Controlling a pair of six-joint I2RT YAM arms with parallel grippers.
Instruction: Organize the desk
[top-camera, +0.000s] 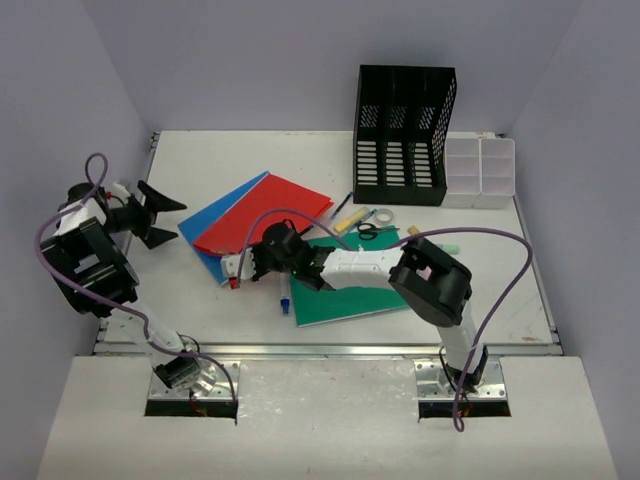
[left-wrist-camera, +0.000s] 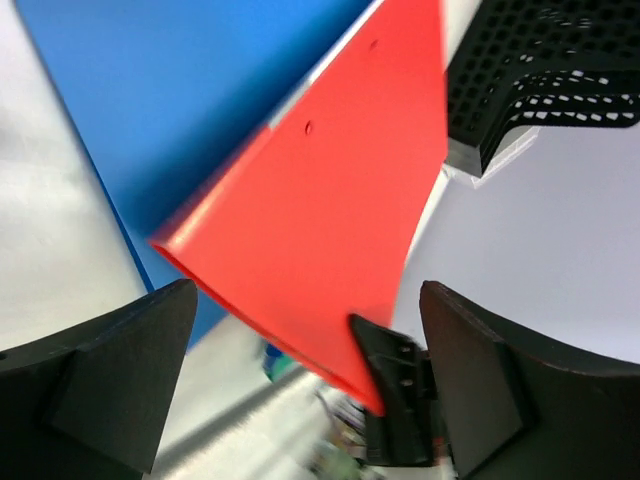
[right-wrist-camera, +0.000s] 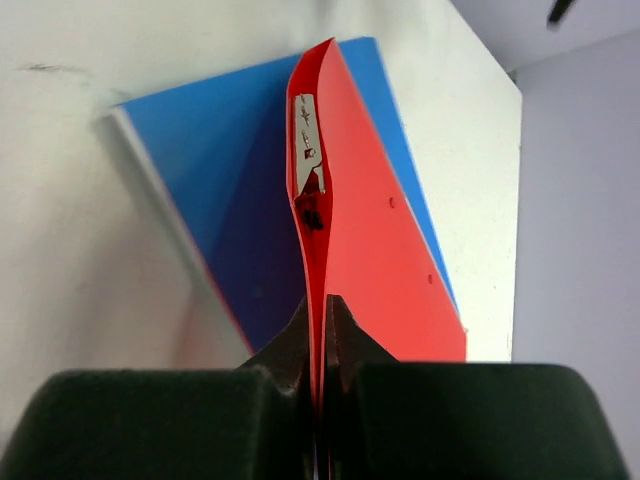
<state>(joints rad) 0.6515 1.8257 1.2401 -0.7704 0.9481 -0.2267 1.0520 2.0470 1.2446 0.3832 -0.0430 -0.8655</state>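
On the white desk (top-camera: 250, 160) a red folder (top-camera: 265, 210) lies over a blue folder (top-camera: 205, 225). My right gripper (top-camera: 248, 266) is shut on the red folder's near corner and lifts that edge off the blue one. In the right wrist view the fingers (right-wrist-camera: 300, 345) pinch the red folder (right-wrist-camera: 385, 260) above the blue folder (right-wrist-camera: 220, 180). My left gripper (top-camera: 165, 218) is open and empty at the desk's left, pointing at the folders. In its view the red folder (left-wrist-camera: 330, 200) and the blue folder (left-wrist-camera: 180, 90) lie beyond the open jaws (left-wrist-camera: 308, 295).
A green folder (top-camera: 350, 295) lies under the right arm. A black mesh file holder (top-camera: 400, 135) and a clear compartment box (top-camera: 480, 170) stand at the back right. Scissors (top-camera: 367, 231), a tape roll (top-camera: 384, 216) and a small blue item (top-camera: 285, 303) lie nearby.
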